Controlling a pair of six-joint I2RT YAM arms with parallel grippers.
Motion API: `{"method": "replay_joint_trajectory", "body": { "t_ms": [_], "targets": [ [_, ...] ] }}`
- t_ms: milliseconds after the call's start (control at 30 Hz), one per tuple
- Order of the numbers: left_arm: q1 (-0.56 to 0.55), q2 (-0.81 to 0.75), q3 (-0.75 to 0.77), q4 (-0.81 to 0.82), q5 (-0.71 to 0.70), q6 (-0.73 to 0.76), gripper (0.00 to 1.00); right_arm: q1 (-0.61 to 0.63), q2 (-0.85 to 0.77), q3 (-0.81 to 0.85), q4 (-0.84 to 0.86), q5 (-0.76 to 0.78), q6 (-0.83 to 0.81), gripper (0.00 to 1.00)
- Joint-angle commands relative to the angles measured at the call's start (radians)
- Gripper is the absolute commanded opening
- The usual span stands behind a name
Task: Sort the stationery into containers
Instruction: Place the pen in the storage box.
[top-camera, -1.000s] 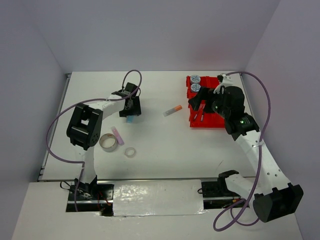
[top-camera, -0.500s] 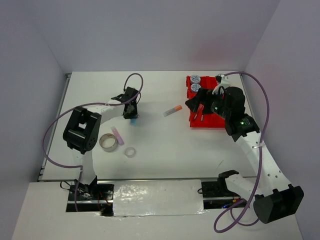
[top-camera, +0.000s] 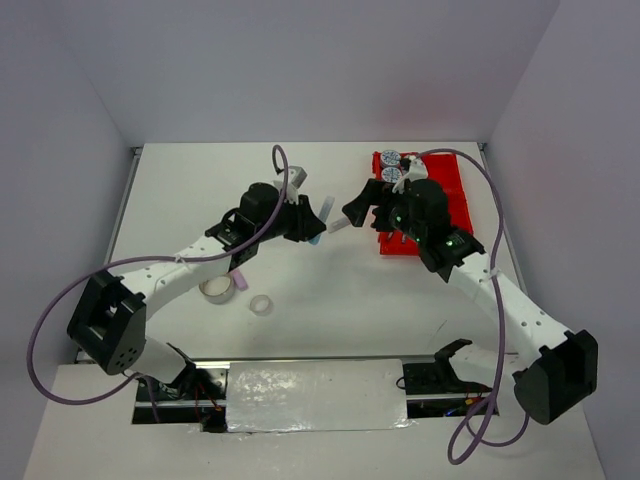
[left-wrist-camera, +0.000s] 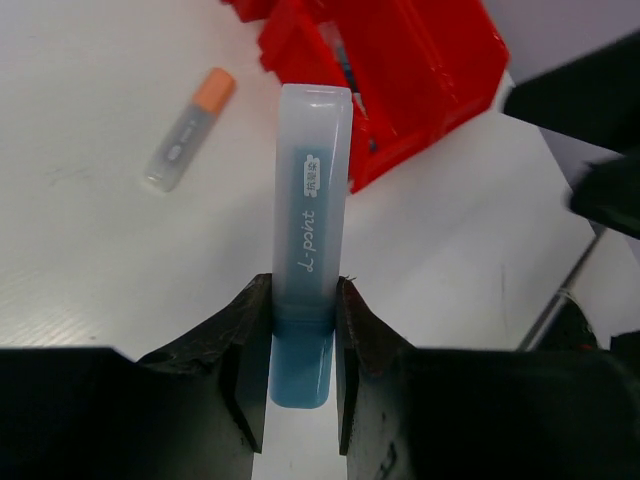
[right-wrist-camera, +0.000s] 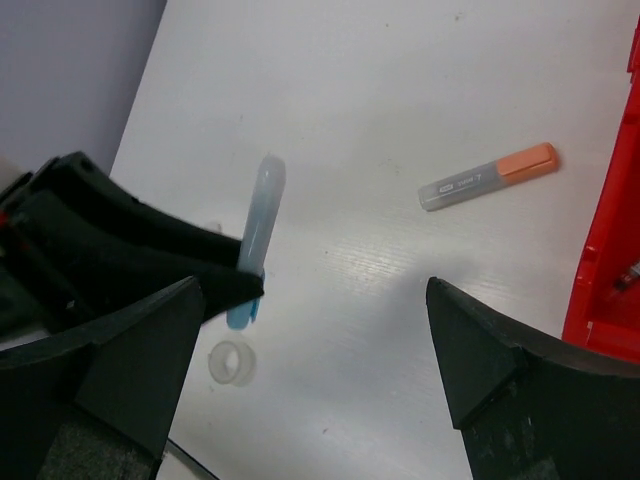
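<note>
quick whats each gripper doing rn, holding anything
left gripper: jaws closed on the blue stick
right gripper: jaws wide open, holding nothing

**Table** (top-camera: 200, 190): my two arms reached in from its near edge.

**Tray** (top-camera: 452, 185): stood at the table's far right.

**Tape rolls** (top-camera: 391, 160): two, in the tray's far-left compartment, one behind the other.

**Held stick** (left-wrist-camera: 312, 200): between the fingers of my left gripper (left-wrist-camera: 300, 320), above the table's middle, its tip toward the tray.

**Loose stick** (left-wrist-camera: 190, 128): lay on the table between the held stick and the tray.

**My right gripper** (right-wrist-camera: 315, 330): hung just left of the tray, opposite my left.

**Larger tape ring** (top-camera: 216, 287): near left, beside my left arm.

**Smaller tape ring** (top-camera: 261, 304): right of it, nearer me.

**Short stick** (top-camera: 238, 275): just beside the larger ring.
</note>
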Motion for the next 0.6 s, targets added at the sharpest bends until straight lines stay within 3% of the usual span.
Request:
{"method": "replay_joint_trajectory", "body": {
  "t_ms": [0, 467, 567],
  "targets": [
    [-0.037, -0.036, -0.061, 0.186, 0.090, -0.020, 0.00, 0.044, 0.041, 0.048, 0.041, 0.189, 0.062, 0.98],
    [-0.054, -0.066, -0.097, 0.330, 0.173, -0.074, 0.00, 0.108, 0.180, -0.011, 0.200, 0.035, 0.156, 0.72],
    [-0.054, -0.048, -0.097, 0.342, 0.182, -0.083, 0.06, 0.114, 0.217, -0.001, 0.234, -0.008, 0.165, 0.58]
  ]
}}
